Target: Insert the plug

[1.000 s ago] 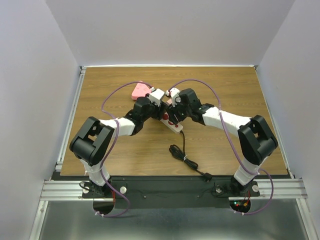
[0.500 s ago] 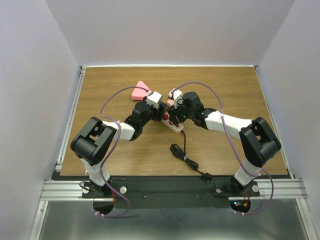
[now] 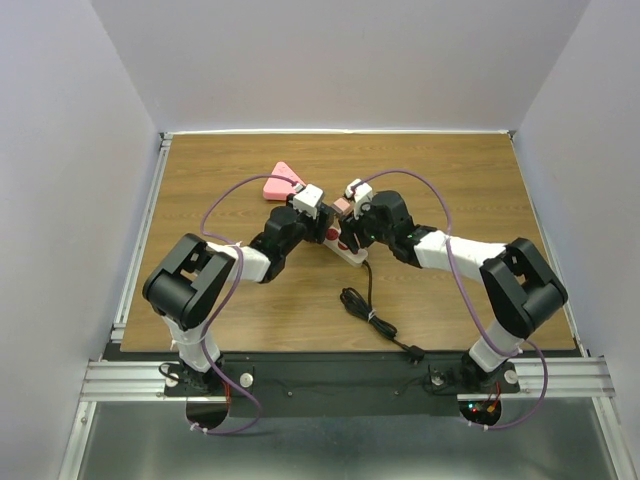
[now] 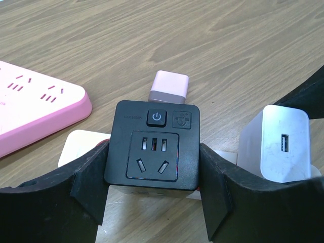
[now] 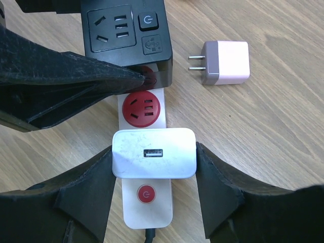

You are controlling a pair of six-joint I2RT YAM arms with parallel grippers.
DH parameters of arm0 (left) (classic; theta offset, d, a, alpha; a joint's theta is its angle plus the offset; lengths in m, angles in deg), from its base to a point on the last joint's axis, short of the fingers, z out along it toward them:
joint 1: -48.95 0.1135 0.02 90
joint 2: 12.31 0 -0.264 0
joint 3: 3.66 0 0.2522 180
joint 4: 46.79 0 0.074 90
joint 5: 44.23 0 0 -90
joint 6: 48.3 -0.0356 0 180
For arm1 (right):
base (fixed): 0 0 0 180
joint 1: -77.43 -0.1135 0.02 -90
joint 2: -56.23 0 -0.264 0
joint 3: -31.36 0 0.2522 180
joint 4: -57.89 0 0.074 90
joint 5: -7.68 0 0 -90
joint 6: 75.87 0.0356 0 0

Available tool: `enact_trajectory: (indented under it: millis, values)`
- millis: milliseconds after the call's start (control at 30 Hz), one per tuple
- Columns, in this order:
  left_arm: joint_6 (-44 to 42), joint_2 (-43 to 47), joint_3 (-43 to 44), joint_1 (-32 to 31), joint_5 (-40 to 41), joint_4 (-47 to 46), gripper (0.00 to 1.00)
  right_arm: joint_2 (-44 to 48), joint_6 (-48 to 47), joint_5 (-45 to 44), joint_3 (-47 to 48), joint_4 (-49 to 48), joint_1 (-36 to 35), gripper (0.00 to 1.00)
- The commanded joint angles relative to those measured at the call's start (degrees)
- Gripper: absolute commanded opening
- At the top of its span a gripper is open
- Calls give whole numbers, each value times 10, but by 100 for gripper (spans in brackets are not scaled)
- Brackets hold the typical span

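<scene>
"What did the plug look like?"

"It was a white charger, a rounded slab, a bit scuffed, with a USB port in the middle of its top face. It sat over the white strip, between a red socket and the red power button."

"Which way did it point?"

"The port faced straight up at the right wrist camera. Its long axis ran across the strip. From the top camera the strip lay slantwise, with its cable end nearer the arm bases. I couldn't tell whether the pins were seated."

"And the fingers?"

"The right fingers were drawn in to the charger's width, one pressing on each short end. The left fingers clamped a black adapter by its two sides. Its socket face and power button were up, and it was at the strip's far end, one red socket away from the charger. A pink plug lay loose on the worktop near the adapter, pins toward it. A pink strip lay off to the left."
</scene>
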Motion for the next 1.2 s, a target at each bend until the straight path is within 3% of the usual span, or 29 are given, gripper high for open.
enact_trajectory:
  millis: [0,167,333,400,467,500,533,600,733,1167]
  values:
    - [150,-60,-40,-90,-181,173,0,-61,43,48,-33,125,-15,0]
    - [142,-45,-20,-90,-158,216,0,-41,65,35,-41,116,-15,0]
    - [142,3,14,-90,-137,250,27,-12,75,27,-33,116,-15,0]
    - [137,20,34,-90,-130,266,32,-1,76,27,-29,116,-15,0]
    - [130,33,50,-90,-112,298,53,3,75,28,-27,116,-15,0]
    - [130,35,50,-90,-111,306,57,3,75,29,-25,116,-15,0]
    - [126,38,56,-90,-106,319,70,4,75,29,-23,116,-15,0]
    - [123,50,59,-90,-97,333,82,3,74,27,-21,117,-15,0]
    - [120,79,60,-90,-89,345,97,2,77,22,-22,116,-15,0]
    - [119,155,93,-73,-10,413,99,41,104,-45,-33,116,-15,0]
